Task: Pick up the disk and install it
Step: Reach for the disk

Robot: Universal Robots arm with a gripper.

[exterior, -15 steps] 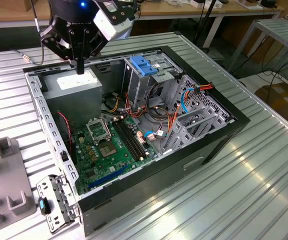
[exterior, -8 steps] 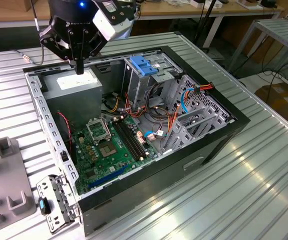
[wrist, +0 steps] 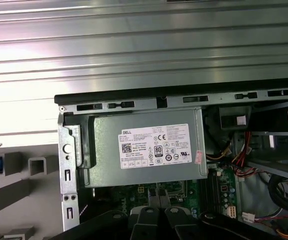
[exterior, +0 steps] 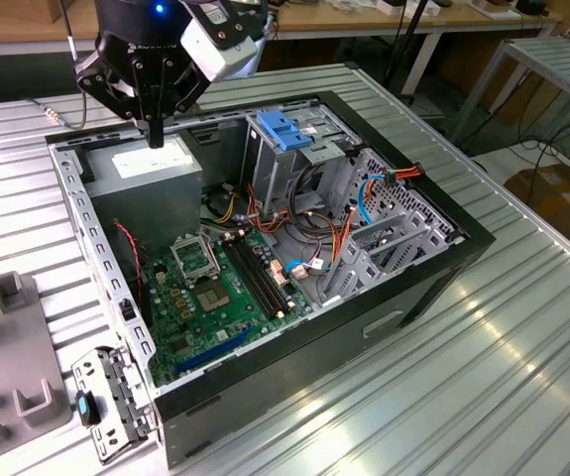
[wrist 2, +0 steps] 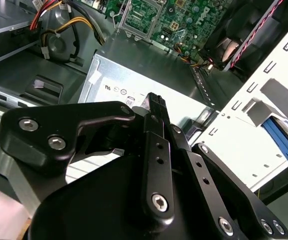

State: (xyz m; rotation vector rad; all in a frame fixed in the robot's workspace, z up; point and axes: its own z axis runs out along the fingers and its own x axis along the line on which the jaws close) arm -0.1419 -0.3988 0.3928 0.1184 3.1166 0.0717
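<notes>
Seemingly pre-pick: gripper (exterior: 156,139), fingers (wrist 2: 156,107) pressed together and empty, hovers over the power supply (exterior: 141,174) in a corner of the computer case (exterior: 96,248). Disk (wrist 2: 282,137), probably the blue-railed edge outside the case wall, untouched; grasping needs fingers parted.

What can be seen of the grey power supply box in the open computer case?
The power supply is a grey metal box with a white printed sticker on its upward face. It lies flat in a corner of the open case, against its walls, beside the green motherboard. Coloured cables come out at its side. The gripper hangs just above it, fingers shut; contact cannot be judged.
</notes>
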